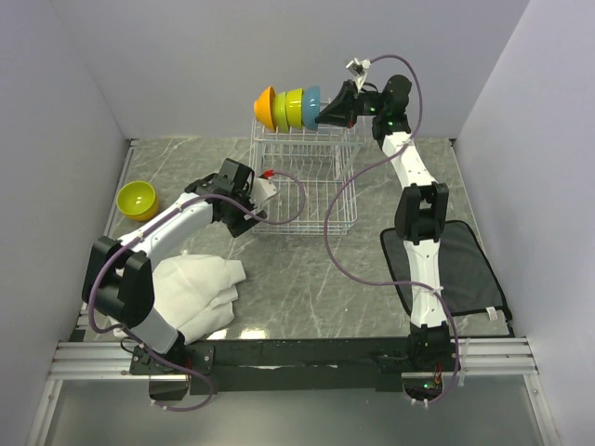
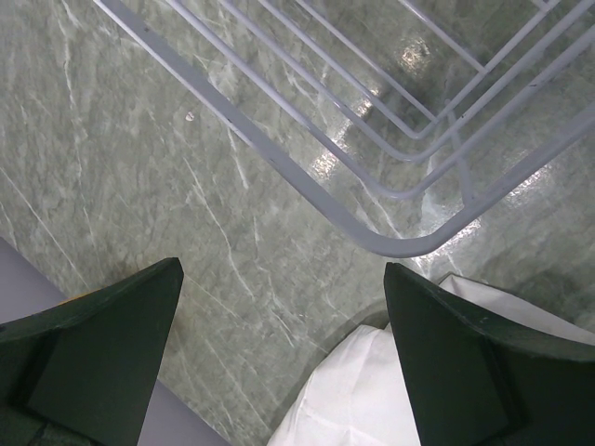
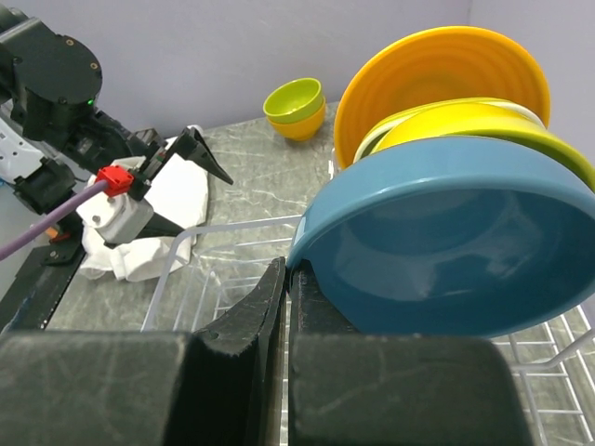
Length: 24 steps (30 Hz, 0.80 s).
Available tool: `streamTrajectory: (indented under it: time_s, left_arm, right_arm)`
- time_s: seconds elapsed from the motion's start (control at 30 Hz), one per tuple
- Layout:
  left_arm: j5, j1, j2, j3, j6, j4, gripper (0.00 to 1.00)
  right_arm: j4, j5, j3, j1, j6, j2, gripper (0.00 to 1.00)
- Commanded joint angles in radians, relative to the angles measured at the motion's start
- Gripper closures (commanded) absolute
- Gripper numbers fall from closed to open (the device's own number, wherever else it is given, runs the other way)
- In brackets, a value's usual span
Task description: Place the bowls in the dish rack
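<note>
The marbled grey-green counter [image 1: 307, 279], as I see it from the console: open stone lies in front of the white wire dish rack [image 1: 302, 190]. A black mat [image 1: 456, 269] covers the near right, and a white cloth [image 1: 200, 288] lies crumpled at the near left. The rack stands toward the far wall, with free counter on both flanks. On its raised tier four bowls stand on edge in a close row: orange bowl [image 1: 265, 107], two lime bowls [image 1: 293, 109], blue bowl [image 1: 312, 107]. A nested pair [image 1: 137, 198], lime inside orange, sits by the left wall, well apart. My right fingers [image 3: 251, 316] are clamped on the blue bowl's rim. My left fingers [image 2: 102, 344] hang spread wide, holding nothing, above the rack's near-left corner.
</note>
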State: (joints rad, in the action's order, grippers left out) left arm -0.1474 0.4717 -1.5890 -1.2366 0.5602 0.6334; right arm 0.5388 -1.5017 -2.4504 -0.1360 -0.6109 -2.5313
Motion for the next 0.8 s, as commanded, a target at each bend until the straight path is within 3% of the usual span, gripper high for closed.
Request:
streamTrajectory:
  time_s: [0.0, 0.33, 0.53, 0.67, 0.73, 0.77]
  left_arm:
    - [-0.009, 0.005, 0.012, -0.043, -0.006, 0.003, 0.03]
    - [-0.012, 0.013, 0.006, -0.044, -0.006, 0.0, 0.03]
    - [-0.007, 0.015, 0.011, -0.038, -0.011, -0.008, 0.03]
    - [-0.004, 0.015, 0.023, -0.024, -0.011, -0.021, 0.03]
    - [-0.003, 0.015, 0.029, -0.012, -0.011, -0.029, 0.03]
    - [-0.004, 0.013, 0.04, -0.008, -0.01, -0.04, 0.03]
  right_arm:
    - [0.068, -0.104, -0.036, -0.014, -0.012, -0.029, 1.0]
    - [0.188, -0.068, -0.013, -0.016, -0.105, -0.052, 1.0]
    - [0.289, -0.029, 0.007, -0.014, -0.171, -0.035, 0.83]
    - [0.322, 0.003, 0.034, -0.01, -0.207, -0.014, 0.61]
    - [0.332, 0.009, 0.047, -0.008, -0.226, 0.0, 0.55]
    - [0.348, 0.011, 0.056, -0.005, -0.257, 0.003, 0.41]
